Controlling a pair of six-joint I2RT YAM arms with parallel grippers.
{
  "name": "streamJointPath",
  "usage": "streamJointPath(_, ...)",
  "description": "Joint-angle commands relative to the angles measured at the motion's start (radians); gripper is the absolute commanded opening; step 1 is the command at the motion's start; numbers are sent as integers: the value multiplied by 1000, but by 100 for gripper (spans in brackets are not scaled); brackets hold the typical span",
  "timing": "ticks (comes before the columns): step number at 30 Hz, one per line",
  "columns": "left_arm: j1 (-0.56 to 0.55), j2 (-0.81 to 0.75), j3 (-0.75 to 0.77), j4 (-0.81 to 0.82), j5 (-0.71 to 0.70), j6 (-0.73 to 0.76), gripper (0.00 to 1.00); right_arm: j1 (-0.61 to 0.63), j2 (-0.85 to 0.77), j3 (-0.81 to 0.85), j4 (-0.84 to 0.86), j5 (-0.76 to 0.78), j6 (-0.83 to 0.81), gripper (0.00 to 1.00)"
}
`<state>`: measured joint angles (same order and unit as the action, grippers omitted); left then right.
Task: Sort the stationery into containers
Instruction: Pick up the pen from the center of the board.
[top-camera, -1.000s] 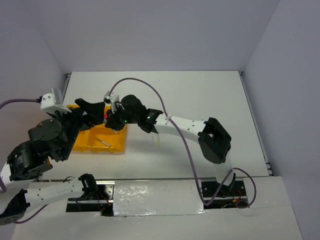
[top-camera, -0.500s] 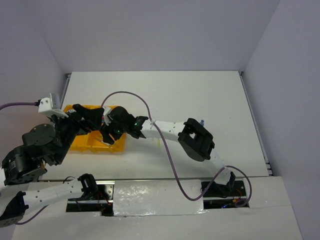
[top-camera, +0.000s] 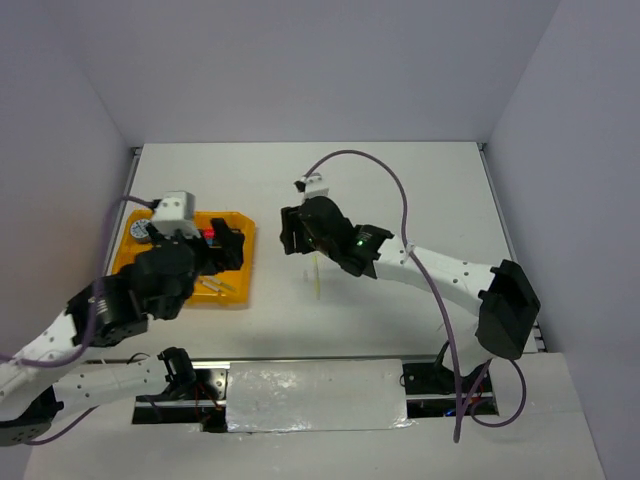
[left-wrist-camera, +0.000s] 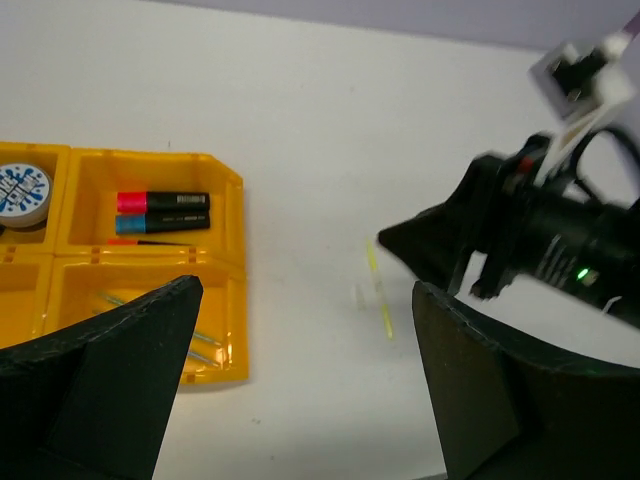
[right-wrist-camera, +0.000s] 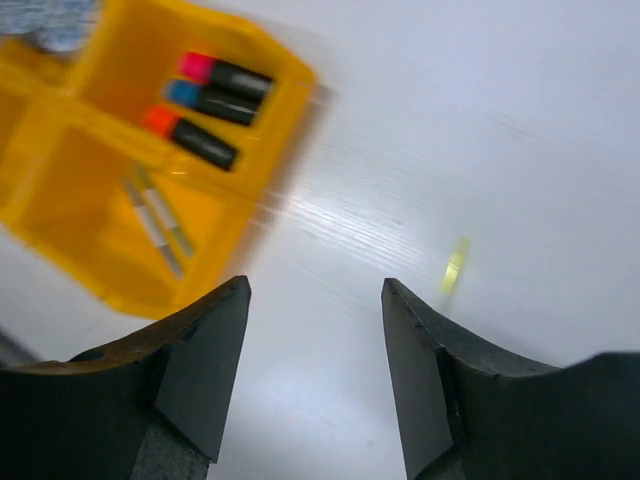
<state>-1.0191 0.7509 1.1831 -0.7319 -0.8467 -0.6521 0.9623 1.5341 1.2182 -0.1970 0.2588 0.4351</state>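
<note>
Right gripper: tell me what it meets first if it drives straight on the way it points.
Probably bare table, in the gap between the yellow tray and the loose thin yellow pen. Neither sits dead ahead of the open right gripper, though depth is hard to judge.

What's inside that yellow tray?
A tin, three markers and two thin pens, each kind in its own compartment of the tray. The fourth compartment is mostly covered by the left arm.

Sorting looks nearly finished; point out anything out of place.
One thin yellow pen lies loose on the table, right of the tray and apart from it, while the markers, tin and pale pens sit in compartments. Nothing looks spilled or damaged.
</note>
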Motion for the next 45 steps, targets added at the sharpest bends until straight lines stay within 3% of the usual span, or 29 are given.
streamJointPath(1,2,62,-94,40,58,43,99,-31,53,-35,-271,204,152,62)
streamJointPath(7,2,91,-178,63,109,42,99,-111,112,-57,-265,140,134,56)
streamJointPath(17,2,73,-195,57,126,39,99,-119,233,-66,-185,71,114,54)
streamJointPath(34,2,134,-217,51,115,-38,99,-109,300,-92,-119,8,140,51)
streamJointPath(37,2,156,-224,54,112,-67,99,-108,331,-79,-145,17,155,39)
streamJointPath(38,2,162,-226,52,97,-99,99,-103,339,-75,-151,20,160,30)
streamJointPath(41,11,218,-198,3,55,-217,99,-96,353,-92,-171,28,180,17)
streamJointPath(45,30,359,-152,-18,75,-311,99,-128,302,-193,-95,-18,200,11)
